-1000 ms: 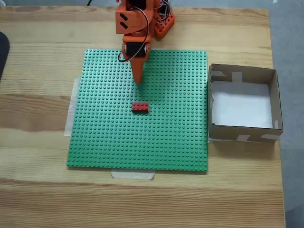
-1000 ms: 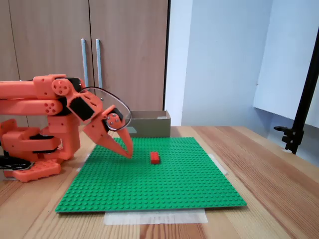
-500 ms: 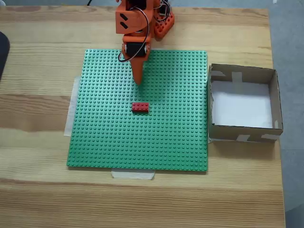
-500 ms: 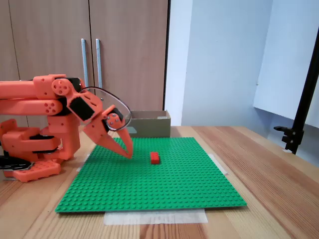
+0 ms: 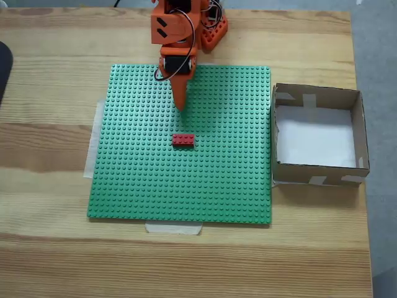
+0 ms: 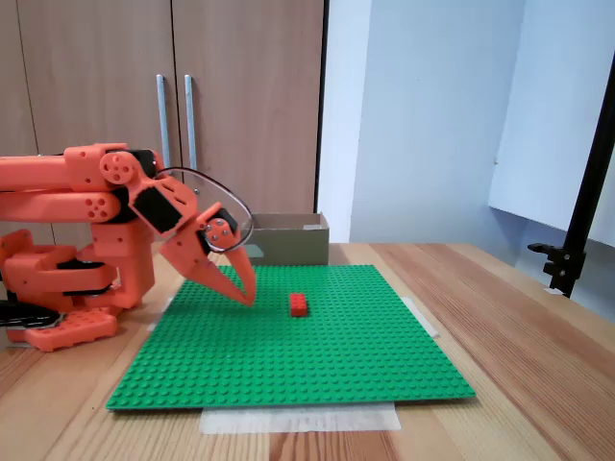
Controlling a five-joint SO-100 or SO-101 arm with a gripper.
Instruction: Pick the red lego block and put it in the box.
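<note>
— while the red lego block (image 5: 183, 139) sits near the middle of the green baseplate (image 5: 136, 186), what surrounds it?
— bare studs; the box (image 5: 360, 127) stands on the worktop (image 5: 49, 93) beside the plate.
— and the pincer (image 5: 180, 107)?
— pressed together, empty, tip just short of the block.

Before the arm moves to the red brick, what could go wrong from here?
The gripper rests shut with its tip low over the baseplate, apart from the brick. If it slides forward without lifting, the tip may catch on the studs. If it does not open first, it may push the brick instead of gripping it. The box has raised walls, so a low carry might hit its near wall.
</note>
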